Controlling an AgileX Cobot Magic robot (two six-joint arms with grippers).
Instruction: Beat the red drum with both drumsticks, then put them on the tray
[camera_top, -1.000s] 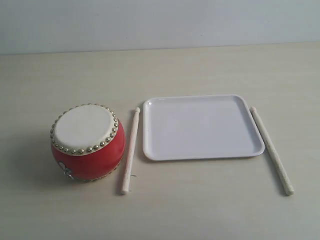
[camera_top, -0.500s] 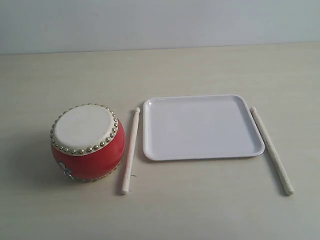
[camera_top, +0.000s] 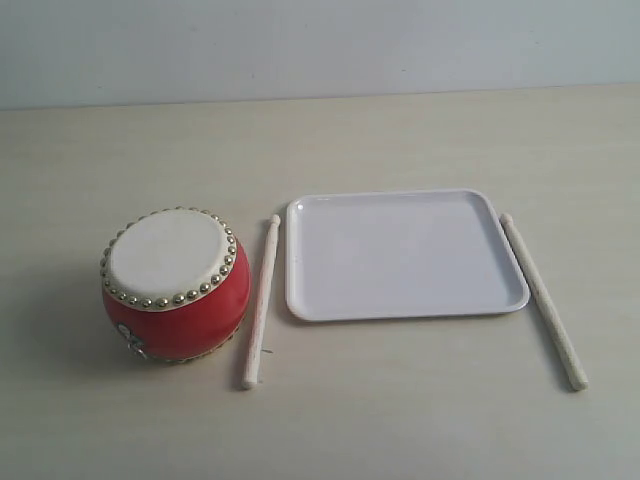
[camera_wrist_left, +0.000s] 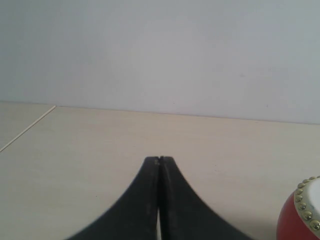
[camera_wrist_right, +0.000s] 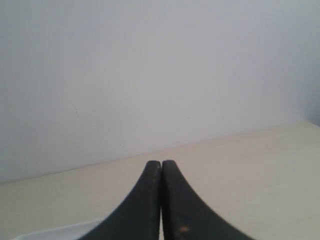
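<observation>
The red drum (camera_top: 176, 285) with its cream skin and brass studs stands at the left of the table; a sliver of it shows in the left wrist view (camera_wrist_left: 302, 214). One pale drumstick (camera_top: 261, 301) lies between the drum and the white tray (camera_top: 296, 300). A second drumstick (camera_top: 542, 299) lies along the tray's right side. Nothing lies on the tray. Neither arm appears in the exterior view. My left gripper (camera_wrist_left: 159, 159) is shut with nothing in it, hovering over bare table. My right gripper (camera_wrist_right: 161, 162) is shut and empty too, with a corner of the tray (camera_wrist_right: 50, 232) beside it.
The pale wooden table (camera_top: 400, 420) runs back to a light grey wall (camera_top: 320, 45). A table edge or seam (camera_wrist_left: 27, 128) shows in the left wrist view.
</observation>
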